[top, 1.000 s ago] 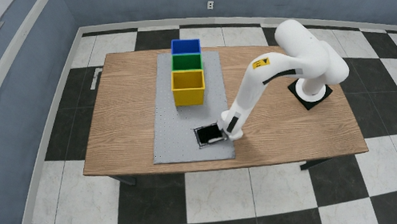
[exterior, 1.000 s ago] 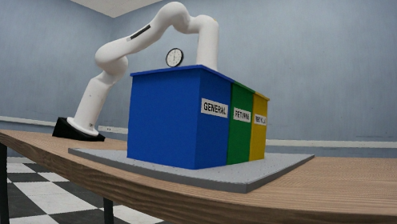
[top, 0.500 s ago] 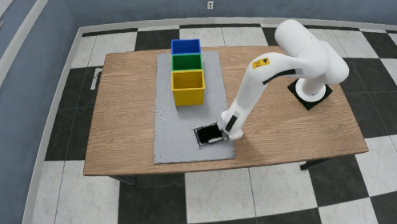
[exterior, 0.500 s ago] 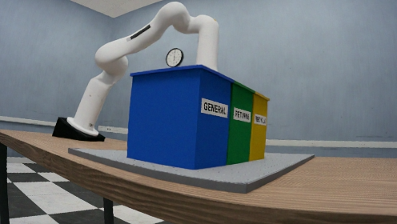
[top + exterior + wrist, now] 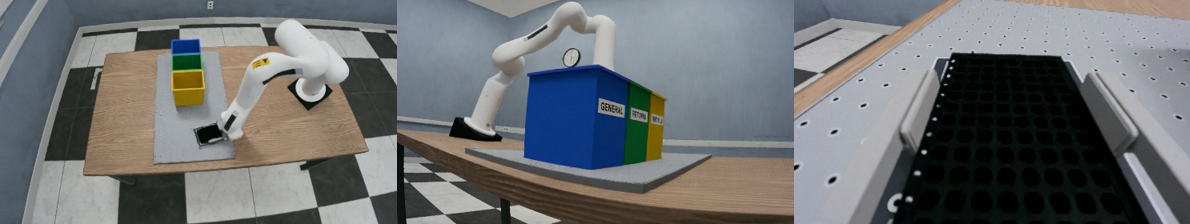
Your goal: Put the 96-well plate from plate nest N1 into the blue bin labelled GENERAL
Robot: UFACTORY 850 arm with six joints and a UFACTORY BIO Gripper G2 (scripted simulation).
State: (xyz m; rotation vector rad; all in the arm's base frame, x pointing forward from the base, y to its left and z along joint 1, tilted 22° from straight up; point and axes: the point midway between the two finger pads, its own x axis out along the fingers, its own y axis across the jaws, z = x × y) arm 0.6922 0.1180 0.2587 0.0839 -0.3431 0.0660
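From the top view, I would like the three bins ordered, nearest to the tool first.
1. Yellow bin: the front one in that view, closest to the tool.
2. Green bin: in the middle.
3. Blue bin: at the far end.
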